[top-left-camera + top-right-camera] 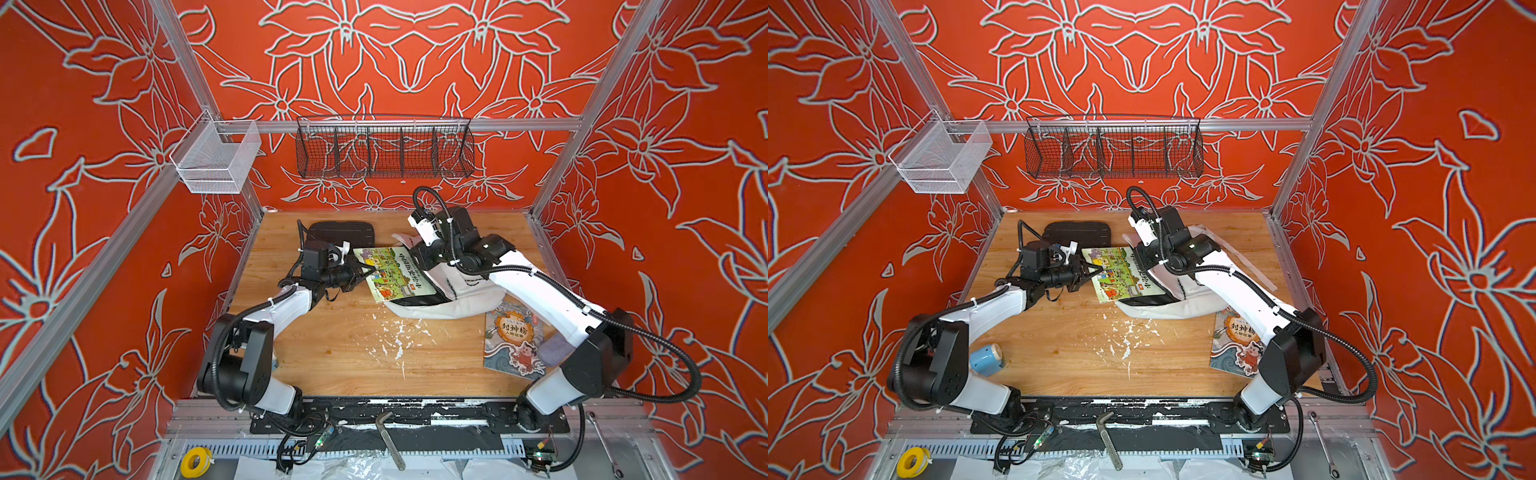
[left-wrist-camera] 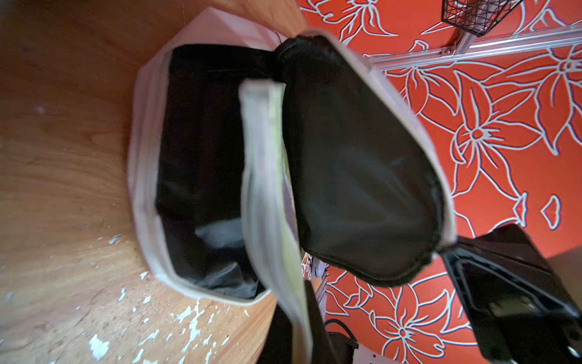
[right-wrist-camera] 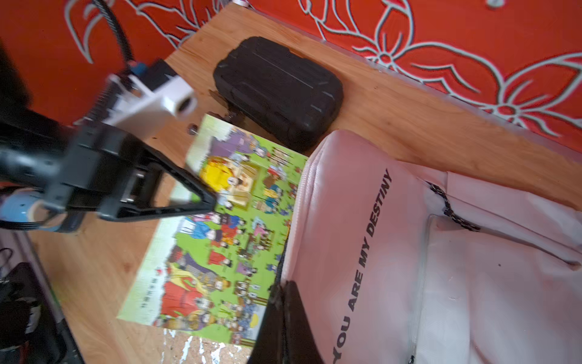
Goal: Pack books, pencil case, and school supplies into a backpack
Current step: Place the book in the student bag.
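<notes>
The green-and-yellow book [image 1: 392, 272] tilts, one edge pinched in my left pincer [image 1: 365, 271] and its far edge tucked into the open mouth of the white backpack [image 1: 436, 309] (black lining showing, print side up). The blue book [image 1: 513, 338] lies flat just beside the bag, with the lilac pencil case [image 1: 555, 352] at its edge, partly hidden. The light-blue sharpener [image 1: 986, 359] lies well apart, leftward.

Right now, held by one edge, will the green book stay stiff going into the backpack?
Probably floppy: the green book is thin and bows in the left wrist view. Likely light: the left gripper holds it by one edge.
</notes>
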### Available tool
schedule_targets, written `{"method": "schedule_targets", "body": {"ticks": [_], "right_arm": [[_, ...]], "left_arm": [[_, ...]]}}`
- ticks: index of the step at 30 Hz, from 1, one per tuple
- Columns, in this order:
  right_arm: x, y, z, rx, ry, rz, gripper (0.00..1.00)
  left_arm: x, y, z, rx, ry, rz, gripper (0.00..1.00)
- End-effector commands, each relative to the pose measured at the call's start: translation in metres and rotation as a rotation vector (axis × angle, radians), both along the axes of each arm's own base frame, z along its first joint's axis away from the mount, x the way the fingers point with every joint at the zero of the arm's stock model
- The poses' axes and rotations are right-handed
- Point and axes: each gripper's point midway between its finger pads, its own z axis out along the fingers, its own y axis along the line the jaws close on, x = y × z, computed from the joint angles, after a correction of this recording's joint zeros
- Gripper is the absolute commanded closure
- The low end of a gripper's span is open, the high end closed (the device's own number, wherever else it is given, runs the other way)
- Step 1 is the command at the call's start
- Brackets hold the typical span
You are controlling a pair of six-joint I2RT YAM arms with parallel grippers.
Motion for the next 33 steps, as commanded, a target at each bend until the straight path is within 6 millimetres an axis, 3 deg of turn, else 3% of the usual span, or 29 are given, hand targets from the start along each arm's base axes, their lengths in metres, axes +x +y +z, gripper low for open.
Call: {"method": "schedule_targets", "body": {"ticks": [1,7,9,10,15,23,26,29,31,33], "right_arm": [[-0.002,0.027,0.024,0.119,0.011,0.09,1.0],[0.01,0.033,0.025,0.124,0.016,0.072,1.0],[0.018,0.031,0.023,0.089,0.014,0.046,1.0],[0.022,0.028,0.021,0.072,0.016,0.025,1.0],[0.041,0.021,0.011,0.065,0.022,-0.029,1.0],[0.048,0.047,-0.023,0.091,0.1,0.06,1.0],[0.049,0.052,-0.03,0.111,0.13,0.06,1.0],[0.053,0.049,-0.031,0.101,0.124,0.035,1.0],[0.052,0.049,-0.025,0.106,0.114,0.039,1.0],[0.049,0.048,-0.018,0.112,0.105,0.044,1.0]], "left_arm": [[0.023,-0.026,0.011,-0.083,-0.088,-0.042,1.0],[0.068,-0.072,0.001,-0.139,-0.116,-0.097,1.0],[0.075,-0.078,0.0,-0.067,-0.127,-0.114,0.75],[0.076,-0.076,0.0,-0.017,-0.14,-0.113,0.68],[0.061,-0.04,0.003,0.249,-0.176,-0.052,0.49],[0.016,0.008,0.018,0.422,-0.257,0.052,0.18],[0.004,0.007,0.011,0.432,-0.237,0.004,0.18],[-0.005,-0.005,-0.004,0.407,-0.186,-0.097,0.26],[-0.005,0.005,-0.021,0.481,-0.118,-0.083,0.33],[-0.003,0.027,-0.036,0.586,-0.06,-0.027,0.37]]}}
